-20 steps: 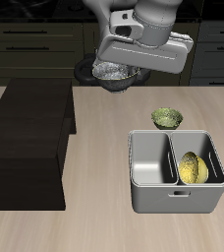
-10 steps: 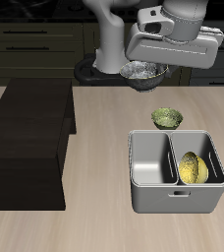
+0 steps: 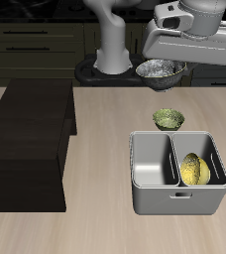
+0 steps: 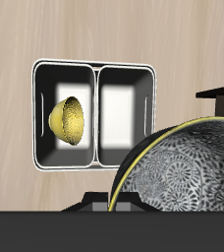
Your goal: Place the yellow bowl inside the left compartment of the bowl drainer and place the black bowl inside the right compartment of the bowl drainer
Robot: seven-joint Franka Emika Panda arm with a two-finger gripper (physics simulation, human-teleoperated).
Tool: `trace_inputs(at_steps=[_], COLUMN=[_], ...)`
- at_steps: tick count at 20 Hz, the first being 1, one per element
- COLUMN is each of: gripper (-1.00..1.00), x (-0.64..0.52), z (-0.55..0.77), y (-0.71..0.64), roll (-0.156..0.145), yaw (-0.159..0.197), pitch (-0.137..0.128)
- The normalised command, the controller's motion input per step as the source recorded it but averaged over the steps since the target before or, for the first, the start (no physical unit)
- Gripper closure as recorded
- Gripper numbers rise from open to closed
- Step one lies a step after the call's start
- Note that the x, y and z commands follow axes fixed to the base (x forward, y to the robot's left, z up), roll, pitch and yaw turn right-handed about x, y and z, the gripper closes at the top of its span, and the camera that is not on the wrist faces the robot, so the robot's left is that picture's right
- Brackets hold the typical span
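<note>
Your gripper [image 3: 174, 67] hangs high over the back of the table [image 3: 95, 228], and the black bowl [image 3: 162, 69] sits right under it, lifted clear of the tabletop and tilted. From the exterior view you see the bowl's silvery speckled inside and its dark rim peeking out beneath the big grey hand body. In the wrist view the same bowl fills much of the picture close to the camera: a round, dark shell covered with a fine grey floral pattern and edged by a thin yellowish line along the rim. The fingers themselves are hidden behind the hand body and the bowl, so you cannot tell how wide the jaws stand, though the bowl is plainly carried up there with the hand. Nearer the table's front edge stands the bowl drainer [image 3: 179, 203], a grey metal tub with rounded corners and two square wells split by a divider. The yellow bowl [image 3: 192, 170] already rests in one well, leaning on its side, glossy and mottled. The other well has nothing in it. A small olive-green bowl [image 3: 169, 119] sits on the table just behind the drainer, apart from it.
</note>
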Motion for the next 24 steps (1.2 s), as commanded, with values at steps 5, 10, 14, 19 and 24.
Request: trace_inputs(at_steps=[5,10,14,19,24], gripper=[1.0,1.0,1.0,1.0,1.0], x=[0.14,0.21,0.1,0.12,0.15], z=[0.04,-0.08,-0.15,-0.23,-0.32], y=[0.32,0.18,0.14,0.1,0.03], roll=[0.007,0.004,0.02,0.008,-0.007], yaw=[0.0,-0.011,-0.008,-0.02,-0.027], pitch=[-0.017,-0.013,-0.009,0.019,0.036])
